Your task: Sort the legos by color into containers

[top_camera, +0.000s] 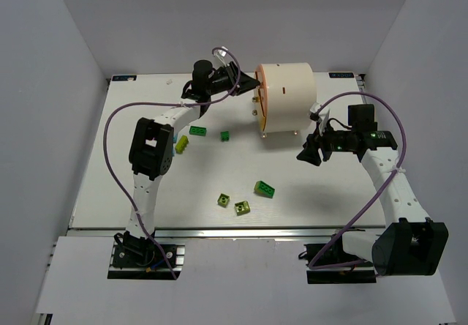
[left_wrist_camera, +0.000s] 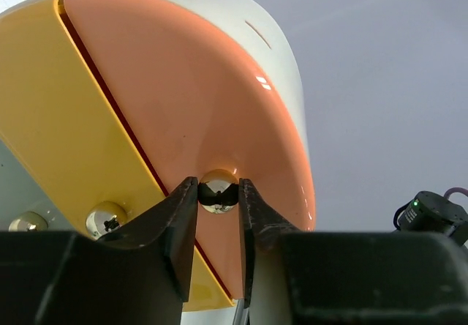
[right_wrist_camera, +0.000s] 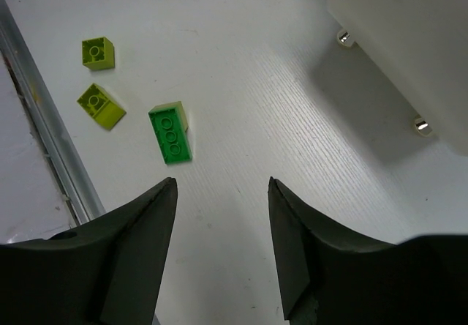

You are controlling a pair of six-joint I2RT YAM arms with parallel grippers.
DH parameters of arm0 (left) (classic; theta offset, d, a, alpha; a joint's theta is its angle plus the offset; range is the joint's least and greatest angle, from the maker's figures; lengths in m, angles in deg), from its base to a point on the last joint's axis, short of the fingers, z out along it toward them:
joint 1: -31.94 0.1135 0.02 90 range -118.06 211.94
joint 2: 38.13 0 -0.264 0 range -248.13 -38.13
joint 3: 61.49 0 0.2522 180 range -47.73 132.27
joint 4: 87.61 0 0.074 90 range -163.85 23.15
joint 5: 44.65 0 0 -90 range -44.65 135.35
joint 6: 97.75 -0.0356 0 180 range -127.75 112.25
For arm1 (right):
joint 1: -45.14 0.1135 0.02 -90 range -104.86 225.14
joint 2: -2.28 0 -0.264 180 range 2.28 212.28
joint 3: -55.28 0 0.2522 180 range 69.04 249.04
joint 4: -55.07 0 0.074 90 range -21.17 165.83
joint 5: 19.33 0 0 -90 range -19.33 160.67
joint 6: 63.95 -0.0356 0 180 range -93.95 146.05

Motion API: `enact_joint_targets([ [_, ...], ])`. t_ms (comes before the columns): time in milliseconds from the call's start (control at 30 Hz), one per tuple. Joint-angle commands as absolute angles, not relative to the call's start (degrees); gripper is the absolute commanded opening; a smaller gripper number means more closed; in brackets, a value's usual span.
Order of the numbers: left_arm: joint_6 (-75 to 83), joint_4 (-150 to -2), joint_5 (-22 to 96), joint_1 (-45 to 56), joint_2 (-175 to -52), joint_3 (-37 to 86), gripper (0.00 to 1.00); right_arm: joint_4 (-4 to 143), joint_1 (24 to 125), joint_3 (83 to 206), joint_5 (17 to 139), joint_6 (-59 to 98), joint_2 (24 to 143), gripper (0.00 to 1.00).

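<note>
The cream-white drum [top_camera: 291, 94] lies on its side at the back of the table, its orange end [left_wrist_camera: 197, 98] facing left. My left gripper [top_camera: 254, 83] [left_wrist_camera: 218, 184] is shut on a small brass knob [left_wrist_camera: 219, 195] on that orange end. My right gripper [top_camera: 307, 154] [right_wrist_camera: 221, 184] is open and empty, just right of the drum's front, above bare table. Loose legos lie on the table: two dark green [top_camera: 197, 130] [top_camera: 227, 136], one lime [top_camera: 181, 143], a green one [top_camera: 265, 189] [right_wrist_camera: 170, 135] and two lime ones [top_camera: 223, 200] [top_camera: 242, 208].
A yellow panel [left_wrist_camera: 66, 120] adjoins the orange end, with another brass knob [left_wrist_camera: 106, 219] on it. Brass feet [right_wrist_camera: 344, 38] show under the drum. The table's metal front rail [right_wrist_camera: 44, 120] runs near the lime bricks. White walls enclose the table.
</note>
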State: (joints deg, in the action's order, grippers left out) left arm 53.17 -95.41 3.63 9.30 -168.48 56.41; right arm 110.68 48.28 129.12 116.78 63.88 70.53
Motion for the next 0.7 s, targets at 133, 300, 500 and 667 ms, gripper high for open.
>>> enact_joint_targets([
  [133, 54.56, -97.66, 2.19, 8.65, -166.37, 53.53, 0.26, 109.88, 48.3, 128.02, 118.84, 65.43, 70.13, 0.57],
  [300, 54.56, -98.9, 2.72, 10.48, -163.29, 50.8, 0.23, 110.05, 48.39, 127.84, 118.93, 65.69, 70.04, 0.56],
  [500, 54.91, -100.12, 3.95, 12.42, -160.48, 47.2, 0.21, 110.23, 48.39, 127.84, 118.84, 66.13, 69.96, 0.55],
  [667, 54.91, -100.39, 4.3, 15.67, -157.84, 43.08, 0.2, 110.32, 48.3, 127.23, 118.57, 66.57, 69.61, 0.55],
])
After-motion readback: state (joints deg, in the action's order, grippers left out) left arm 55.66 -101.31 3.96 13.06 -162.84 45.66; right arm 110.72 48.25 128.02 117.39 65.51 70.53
